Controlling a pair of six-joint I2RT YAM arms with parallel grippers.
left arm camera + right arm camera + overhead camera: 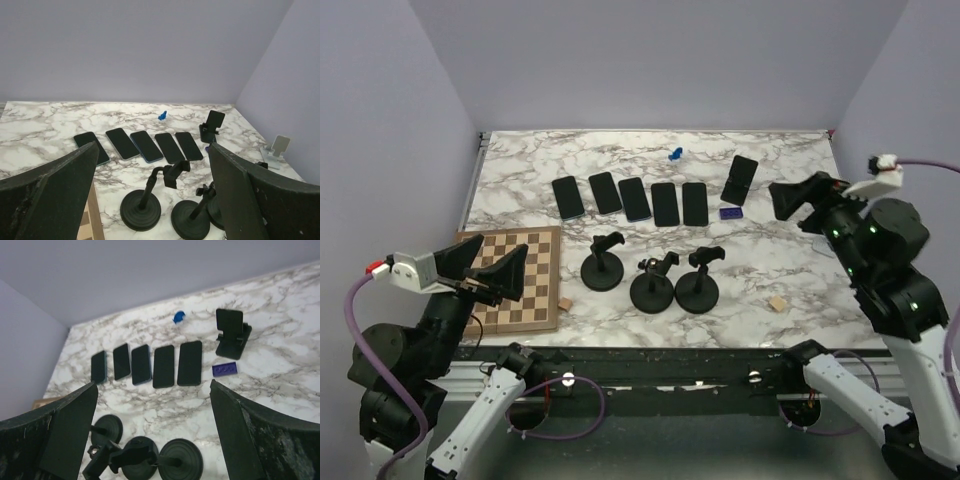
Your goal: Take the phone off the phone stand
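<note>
An empty small black phone stand sits at the back right of the marble table; it also shows in the left wrist view and the right wrist view. My right gripper is open and empty, raised in the air to the right of that stand. In its wrist view the stand lies ahead, to the right. My left gripper is open and empty, held above the chessboard at the near left, far from the stand.
Several phones lie flat in a row mid-table. Three black gooseneck stands stand in front of them. A purple brick, a blue piece, two small wooden blocks and a silver stand are nearby.
</note>
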